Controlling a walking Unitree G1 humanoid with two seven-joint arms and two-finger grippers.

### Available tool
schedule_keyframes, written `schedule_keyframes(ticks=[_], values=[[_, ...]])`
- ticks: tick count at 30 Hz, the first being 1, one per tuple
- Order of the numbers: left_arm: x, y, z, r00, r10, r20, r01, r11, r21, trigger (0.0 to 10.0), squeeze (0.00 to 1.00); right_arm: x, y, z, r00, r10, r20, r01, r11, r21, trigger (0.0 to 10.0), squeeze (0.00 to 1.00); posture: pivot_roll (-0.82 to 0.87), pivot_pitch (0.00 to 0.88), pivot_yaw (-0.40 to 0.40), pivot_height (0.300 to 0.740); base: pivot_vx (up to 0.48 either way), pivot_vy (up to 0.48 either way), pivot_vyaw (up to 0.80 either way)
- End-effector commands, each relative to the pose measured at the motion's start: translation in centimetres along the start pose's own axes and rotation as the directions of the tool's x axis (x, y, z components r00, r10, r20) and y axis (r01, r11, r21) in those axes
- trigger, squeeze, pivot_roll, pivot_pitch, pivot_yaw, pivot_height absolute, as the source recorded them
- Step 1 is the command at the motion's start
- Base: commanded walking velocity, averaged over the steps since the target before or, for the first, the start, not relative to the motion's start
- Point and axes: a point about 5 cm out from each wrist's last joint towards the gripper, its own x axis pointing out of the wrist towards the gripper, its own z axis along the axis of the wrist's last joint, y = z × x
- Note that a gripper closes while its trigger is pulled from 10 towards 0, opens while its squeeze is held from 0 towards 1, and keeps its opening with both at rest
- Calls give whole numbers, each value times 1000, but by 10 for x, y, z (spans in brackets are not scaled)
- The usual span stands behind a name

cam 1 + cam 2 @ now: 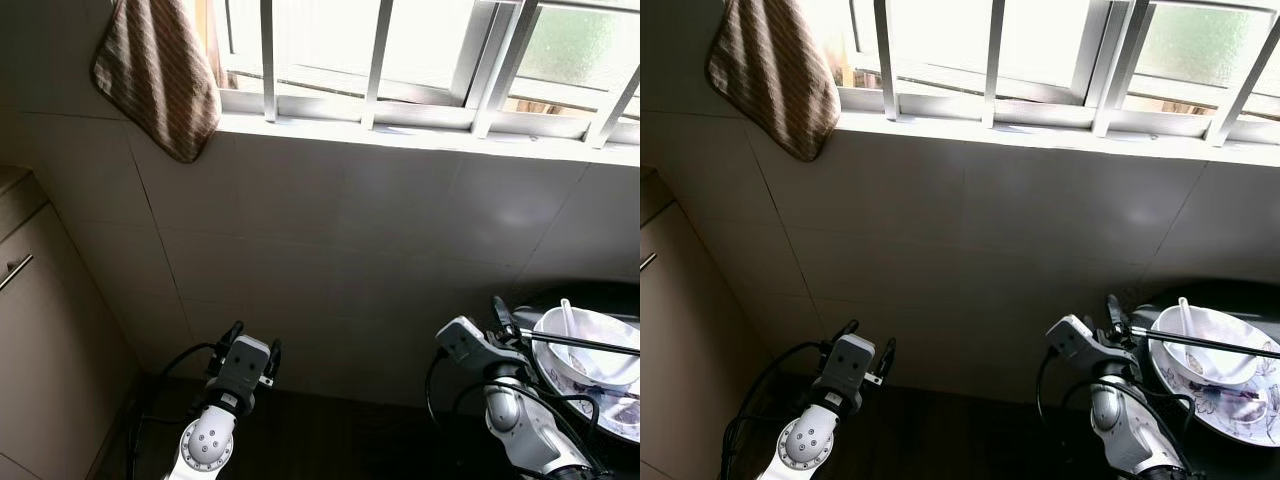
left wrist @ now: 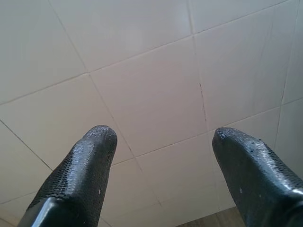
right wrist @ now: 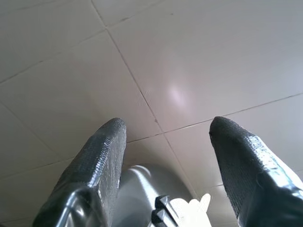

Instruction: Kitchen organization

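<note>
A white ceramic bowl point(image 1: 592, 350) with a white spoon point(image 1: 568, 318) standing in it sat on a wide plate with a purple flower pattern point(image 1: 1230, 400), at the far right on the dark countertop point(image 1: 330, 435), close under the tiled wall. The bowl was deep and round, and a thin dark rod point(image 1: 585, 343) crossed just above its rim — I cannot tell if the rod touched it. The right gripper point(image 3: 165, 142) was raised just beside the bowl, on its left side, with its two black fingers point(image 3: 102, 161) spread apart and nothing between them; in the right wrist view they pointed at the pale wall tiles point(image 3: 199, 61), with a grey rounded shape and a small white piece low between them that I cannot identify. The left gripper point(image 2: 161, 146) was lifted over the floor to the left of the countertop, well apart from the bowl — its fingers point(image 2: 85, 165) were also parted and empty, facing the same tiles. Above, a white barred window point(image 1: 420, 60) let in strong light, and a brown striped cloth point(image 1: 160, 70) hung from its left corner. A beige cabinet with a metal handle point(image 1: 25, 300) stood at the left edge.
</note>
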Motion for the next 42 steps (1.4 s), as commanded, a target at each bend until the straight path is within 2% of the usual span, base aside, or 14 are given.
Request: schedule_keyframes(ticks=[1,15,31,42], values=[[2,0,0,1000,-3,-3,3,1000,-5,10000,0,4,-5,-3,1000,-8,2,8,999,-34,10000,0,26,0,-51,740,0,0,0],[3,-1,0,1000,-3,-2,3,1000,-12,10000,0,13,-12,-17,998,7,-64,-12,998,-67,10000,0,28,0,-54,740,0,0,0],[5,-1,1,1000,-2,-1,2,1000,-17,10000,0,23,-29,-36,993,-2,-121,-10,995,-96,10000,0,29,0,-62,740,0,0,0],[4,-1,1,1000,0,-3,0,1000,-17,10000,0,23,-26,-47,983,36,-181,-52,995,-81,10000,0,35,0,-65,740,0,0,0]])
